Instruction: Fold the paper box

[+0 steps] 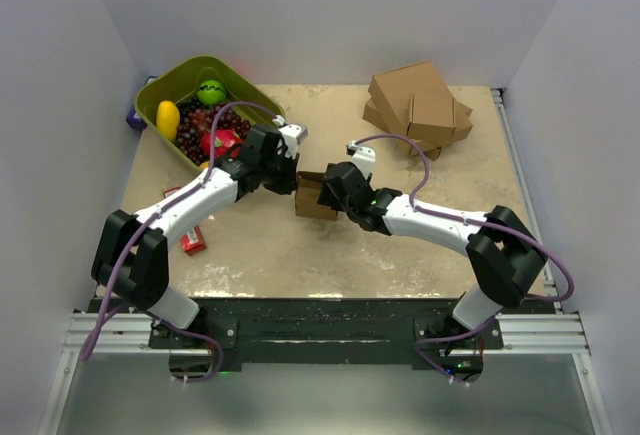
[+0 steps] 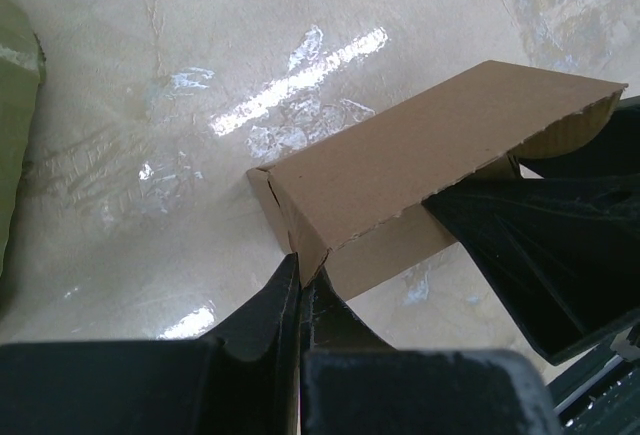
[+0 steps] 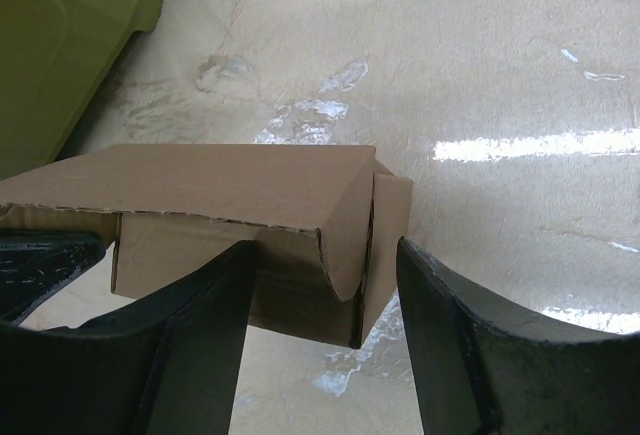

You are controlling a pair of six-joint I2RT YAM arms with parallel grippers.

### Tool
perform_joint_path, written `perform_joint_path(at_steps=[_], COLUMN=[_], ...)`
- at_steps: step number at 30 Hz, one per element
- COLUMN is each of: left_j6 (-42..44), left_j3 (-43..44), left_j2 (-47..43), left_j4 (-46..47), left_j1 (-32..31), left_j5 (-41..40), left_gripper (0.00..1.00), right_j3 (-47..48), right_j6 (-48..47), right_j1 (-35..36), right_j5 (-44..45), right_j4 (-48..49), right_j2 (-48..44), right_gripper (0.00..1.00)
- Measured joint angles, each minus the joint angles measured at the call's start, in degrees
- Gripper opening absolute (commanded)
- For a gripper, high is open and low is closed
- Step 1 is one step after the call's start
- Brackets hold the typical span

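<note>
Held up above the worktop (image 1: pixel 300 260), right of the green bin (image 1: pixel 160 97) and nearer the arm bases than it: the paper box (image 1: pixel 313 199), brown and unmarked, partly folded, with its top panel bent over the front wall and an end flap wrapped round one corner. Pinched at the corner on the bin's side by the left gripper (image 2: pixel 300 270), clenched on the cardboard edge with barely a slit between its fingers. Straddled at the end away from the bin by the right gripper (image 3: pixel 325 255), released and partly open, one finger in front of the box's front wall, the other just beside the end flap; hard to tell whether either finger presses the cardboard. Inside the bin: a yellow fruit (image 1: pixel 167 118), a round green fruit (image 1: pixel 211 92) and dark grapes (image 1: pixel 195 133). Well to the right of the bin, at the back of the worktop: a pile of larger brown cartons (image 1: pixel 418 105). Nearer the arm bases than the bin, beside the left arm: a small red packet (image 1: pixel 193 242).
</note>
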Motion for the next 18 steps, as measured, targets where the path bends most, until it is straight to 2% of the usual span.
perform_joint_path(at_steps=[18], left_j6=[-1.7], left_j3=[-0.33], left_j2=[-0.09], left_j4=[1.07], left_j1=[0.24], left_j5=[0.59], left_gripper=[0.0], right_j3=[0.59], right_j6=[-0.2], right_j1=[0.02], right_j5=[0.42], right_j4=[-0.15], right_j2=[0.55], right_gripper=[0.61])
